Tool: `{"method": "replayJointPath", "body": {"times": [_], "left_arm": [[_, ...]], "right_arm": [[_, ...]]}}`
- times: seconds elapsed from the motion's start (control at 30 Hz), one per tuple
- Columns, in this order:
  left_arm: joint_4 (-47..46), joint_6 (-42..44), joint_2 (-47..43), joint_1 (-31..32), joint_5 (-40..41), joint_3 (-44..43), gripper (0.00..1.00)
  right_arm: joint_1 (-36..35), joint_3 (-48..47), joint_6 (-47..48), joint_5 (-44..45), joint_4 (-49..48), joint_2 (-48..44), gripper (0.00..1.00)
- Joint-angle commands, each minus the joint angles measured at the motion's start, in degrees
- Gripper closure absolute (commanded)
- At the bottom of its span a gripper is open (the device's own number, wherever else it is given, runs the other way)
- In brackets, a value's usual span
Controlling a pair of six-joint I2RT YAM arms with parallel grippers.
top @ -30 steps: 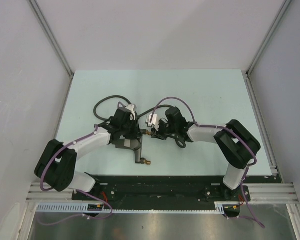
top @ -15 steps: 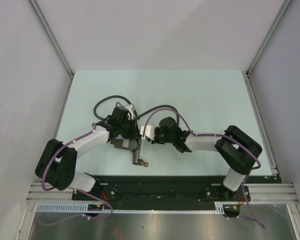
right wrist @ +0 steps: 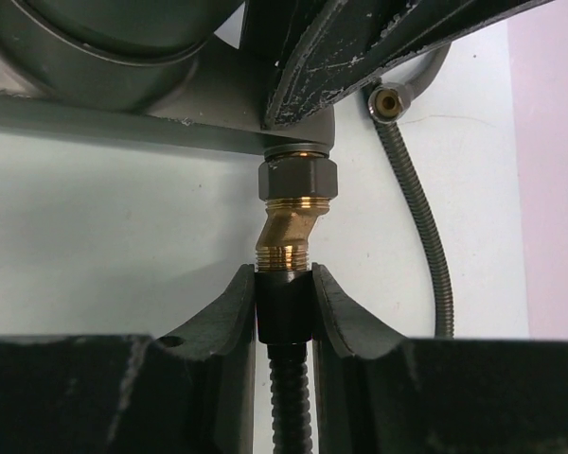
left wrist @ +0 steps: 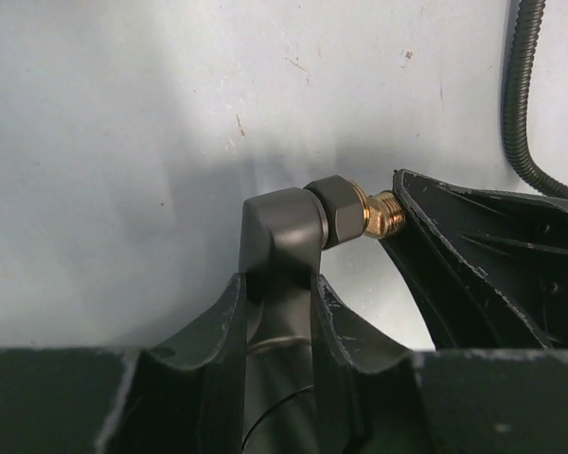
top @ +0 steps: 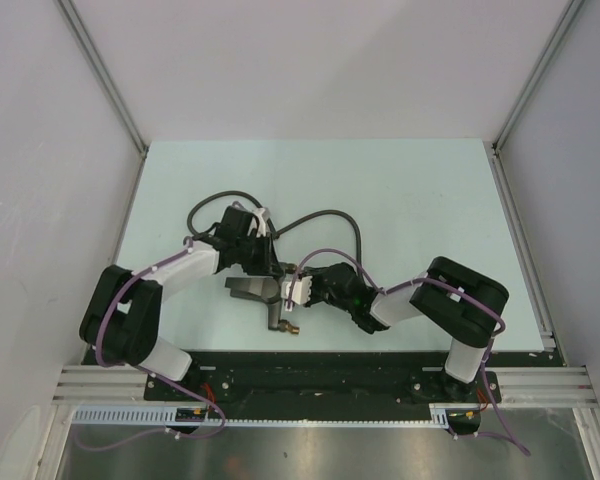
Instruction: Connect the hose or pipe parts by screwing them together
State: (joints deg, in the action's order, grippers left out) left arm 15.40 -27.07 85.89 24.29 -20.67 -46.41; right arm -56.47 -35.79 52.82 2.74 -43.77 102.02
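Observation:
The dark-grey forked fitting point(top: 274, 300) lies at the table's near middle, one brass tip point(top: 293, 327) pointing right. My left gripper point(left wrist: 277, 284) is shut on one arm of the fitting point(left wrist: 282, 227), whose brass tip point(left wrist: 379, 214) points right. My right gripper point(right wrist: 284, 274) is shut on the dark end nut of the hose point(right wrist: 284, 312). That nut butts against the fitting's angled brass tip point(right wrist: 292, 227). The hose point(top: 325, 214) loops back over the table. Its free end point(right wrist: 390, 101) lies just beyond. In the top view the two grippers point(top: 268, 272) point(top: 292, 282) meet tip to tip.
The hose point(top: 212, 201) also curls in a loop at the back left of the light table point(top: 430, 190). Purple cables point(top: 330, 255) arch over both arms. Grey walls and metal rails point(top: 520, 240) bound the table on three sides.
My right gripper has swung left and toward the near edge with the hose end, turning its wrist. The hose loop behind it has widened. My left gripper has shifted slightly with the fitting.

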Motion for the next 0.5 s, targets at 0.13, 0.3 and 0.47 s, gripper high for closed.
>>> {"method": "replayJointPath", "body": {"times": [0.13,0.3,0.47], "left_arm": [[4.9,6.1,1.0,2.2,-3.6,-7.2,0.52],[6.6,7.7,1.5,3.7,-0.1,-8.3,0.42],[9.1,8.9,3.1,5.0,7.8,-9.0,0.43]], "right_arm": [[-2.3,-3.0,-3.8,-4.1,-19.5,-2.5,1.00],[-2.2,-3.3,-5.2,-3.4,-17.8,-3.3,1.00],[-2.0,-3.3,-6.3,-3.4,-16.4,-4.3,1.00]]}}
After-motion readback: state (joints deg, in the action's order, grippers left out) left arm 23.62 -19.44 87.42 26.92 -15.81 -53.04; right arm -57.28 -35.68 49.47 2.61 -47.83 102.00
